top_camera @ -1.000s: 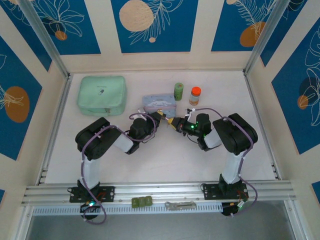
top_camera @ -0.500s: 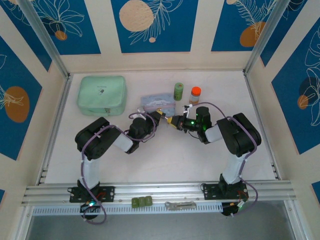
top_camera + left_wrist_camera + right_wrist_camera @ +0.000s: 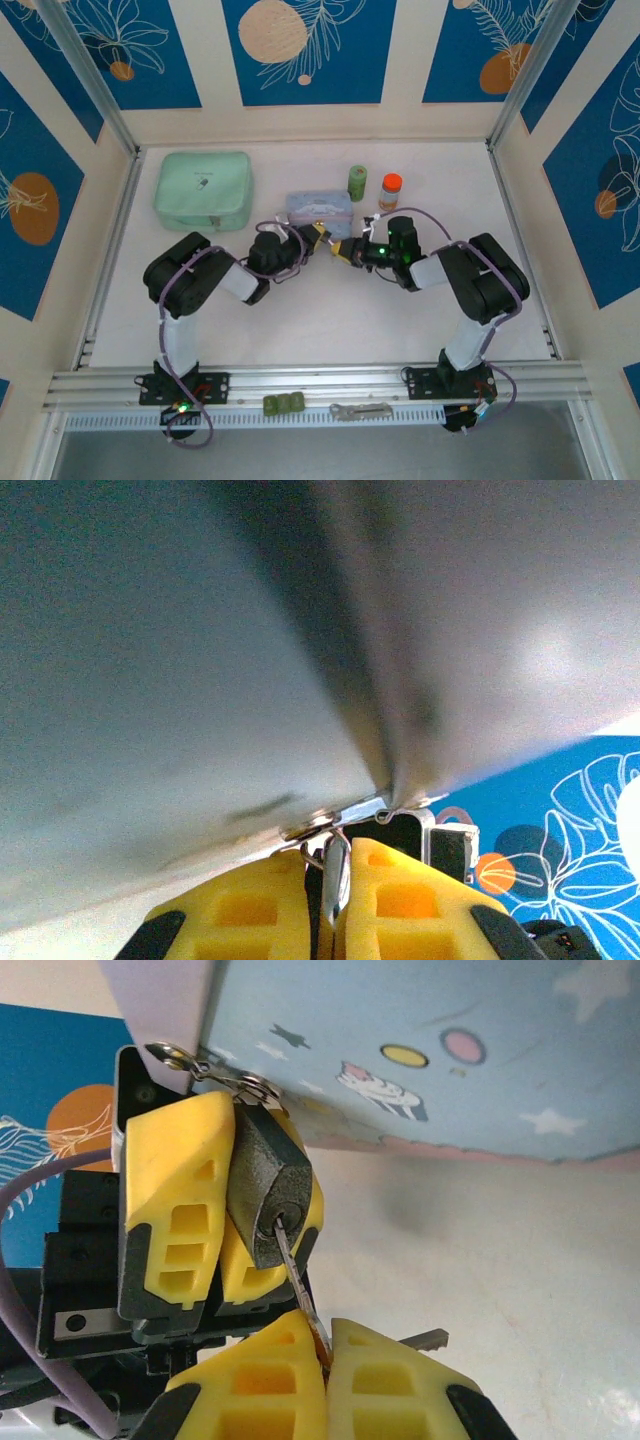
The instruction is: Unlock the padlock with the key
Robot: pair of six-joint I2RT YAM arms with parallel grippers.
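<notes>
Left gripper (image 3: 335, 865) clamped on padlock (image 3: 262, 1185); right gripper (image 3: 327, 1345) pinching key (image 3: 292, 1262), tip in keyhole (image 3: 281, 1218). Risk: an off-axis twist could bend the key or slip it.

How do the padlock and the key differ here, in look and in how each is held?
The padlock is a chunky dark grey block; the key is a thin silvery blade. The left hand clamps the padlock by its sides, while the right hand pinches the key at its end. Both are metal and meet at the keyhole, where the key's tip sits.
</notes>
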